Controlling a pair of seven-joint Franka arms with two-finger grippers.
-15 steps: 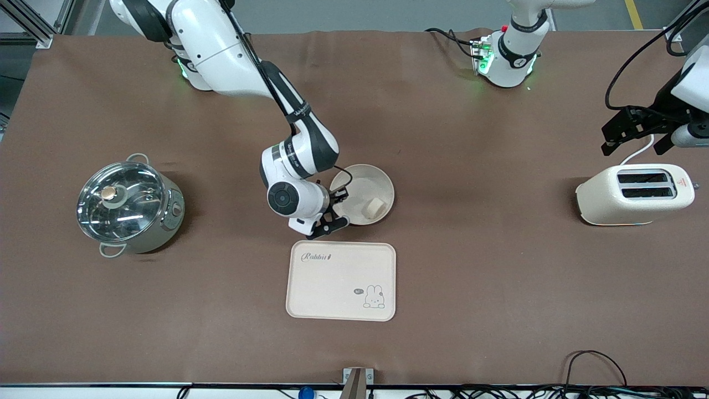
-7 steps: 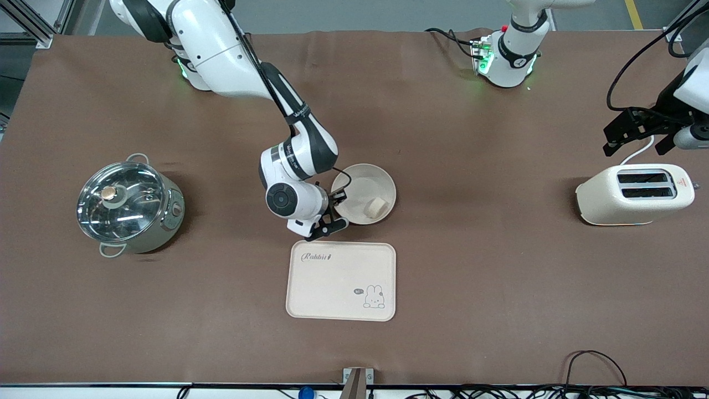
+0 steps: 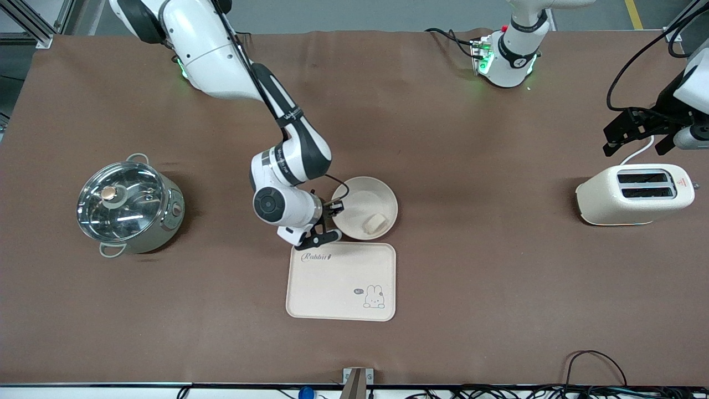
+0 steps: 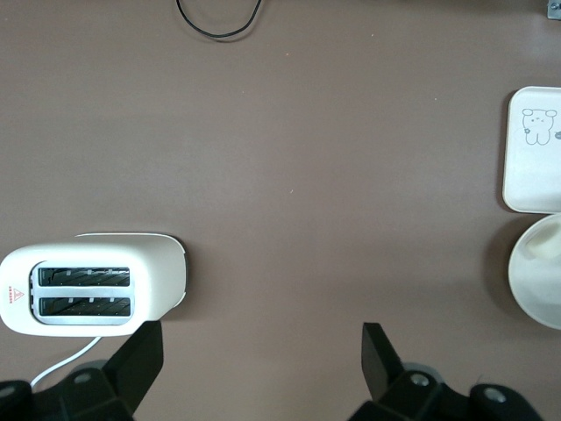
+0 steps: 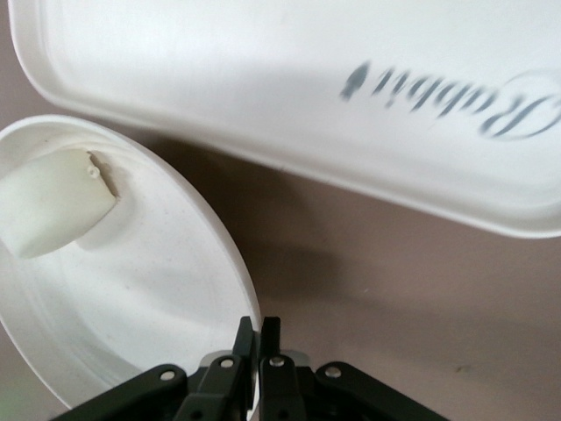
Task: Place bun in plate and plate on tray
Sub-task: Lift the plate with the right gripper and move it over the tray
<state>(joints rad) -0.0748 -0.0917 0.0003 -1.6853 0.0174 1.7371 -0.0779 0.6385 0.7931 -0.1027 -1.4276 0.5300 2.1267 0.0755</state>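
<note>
The round cream plate (image 3: 363, 204) is held by its rim and carries the small pale bun (image 3: 374, 223). It hangs just past the tray's edge that faces the arm bases. My right gripper (image 3: 330, 220) is shut on the plate's rim; the right wrist view shows the fingers (image 5: 260, 336) pinching the rim, the plate (image 5: 131, 289), the bun (image 5: 53, 202) and the tray (image 5: 289, 79). The cream tray (image 3: 341, 281) with "Rabbit" lettering lies nearer the front camera. My left gripper (image 3: 634, 133) is open and waits above the table beside the toaster; the left wrist view shows its jaws spread wide (image 4: 259, 351).
A cream toaster (image 3: 635, 193) stands at the left arm's end of the table, also in the left wrist view (image 4: 88, 285). A steel pot with a glass lid (image 3: 128, 206) stands at the right arm's end. Cables run along the table's front edge.
My right gripper has carried the plate with the bun toward the tray, and the plate's rim now reaches the tray's edge. The left arm has barely moved.
</note>
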